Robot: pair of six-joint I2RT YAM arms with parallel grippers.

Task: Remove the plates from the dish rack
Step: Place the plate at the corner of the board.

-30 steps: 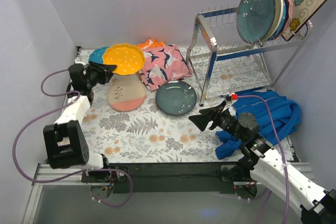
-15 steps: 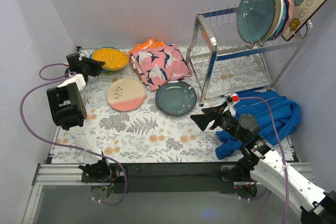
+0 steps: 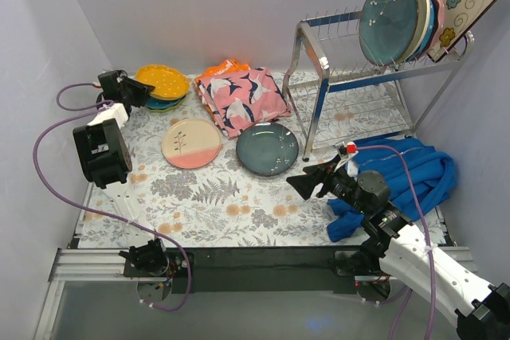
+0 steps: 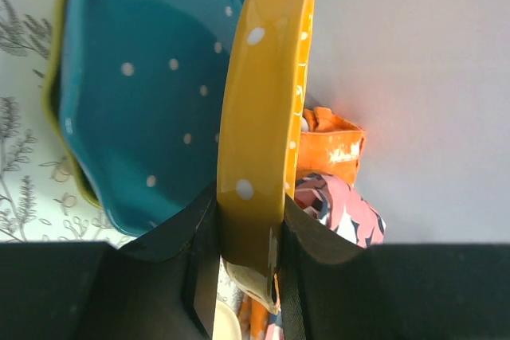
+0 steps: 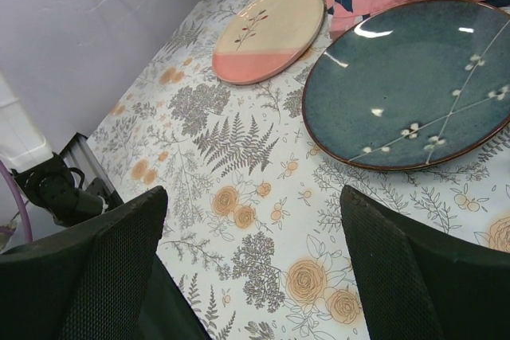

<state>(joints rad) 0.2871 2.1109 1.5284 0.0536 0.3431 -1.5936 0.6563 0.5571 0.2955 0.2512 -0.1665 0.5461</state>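
Left arm [image 3: 100, 153] and right arm [image 3: 414, 248]: white links, black joint housings, looping purple cables [image 3: 35, 157], red cap [image 3: 351, 147] on right arm.

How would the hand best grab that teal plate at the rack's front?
Probably by its exposed upper rim, coming from above: the teal plate stands on edge in the dish rack, other plates packed close behind, so only the rim offers a pinch.

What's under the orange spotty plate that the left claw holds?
Under the orange plate, gripped by the left claw, lies a blue dotted plate, with the rim of a lime plate peeking out beneath that. Its face is covered, so its pattern cannot be seen.
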